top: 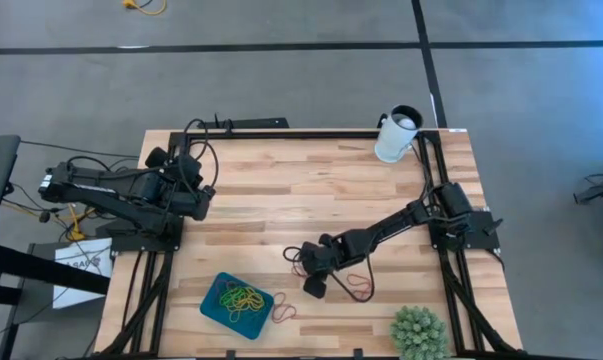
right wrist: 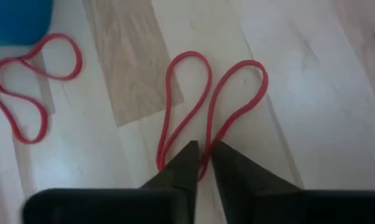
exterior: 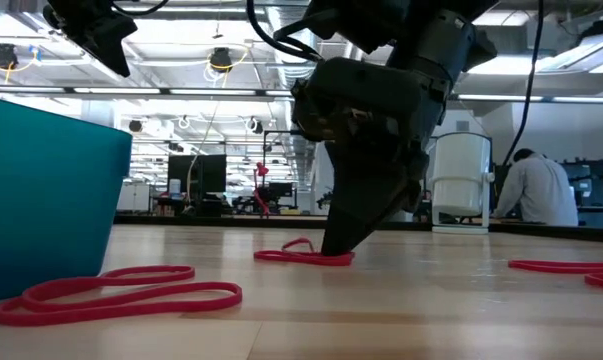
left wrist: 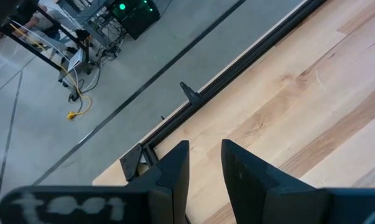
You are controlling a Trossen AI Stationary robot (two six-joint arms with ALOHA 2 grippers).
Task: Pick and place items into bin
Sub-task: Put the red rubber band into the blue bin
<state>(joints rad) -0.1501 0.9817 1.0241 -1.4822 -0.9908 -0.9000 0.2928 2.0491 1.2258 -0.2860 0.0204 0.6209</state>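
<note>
My right gripper [top: 314, 285] stands low on the table, right of the teal bin [top: 213, 310], fingers pointing down and shut on a red rubber band [right wrist: 193, 93] twisted into two loops that lie flat on the wood; it also shows in the low view [exterior: 303, 256]. The bin holds several yellow and green bands [top: 243, 298]. Another red band [top: 284, 311] lies by the bin's right side, and one more [top: 359, 288] lies right of the gripper. My left gripper [left wrist: 206, 163] waits open and empty over the table's left part [top: 206, 200]. My right gripper pinches the red band at the near end of its two loops, where the strands cross [right wrist: 204, 163], between its two fingertips. The fingers come slanting down from the table's right. The band lies flat on the table, both loops spread out ahead of the fingers.
A white cup [top: 396, 135] stands at the table's far right corner and a spiky green plant [top: 419, 333] at its near right corner. The bin's wall [exterior: 41, 195] rises at the left of the low view. Bare wood lies between the two arms.
</note>
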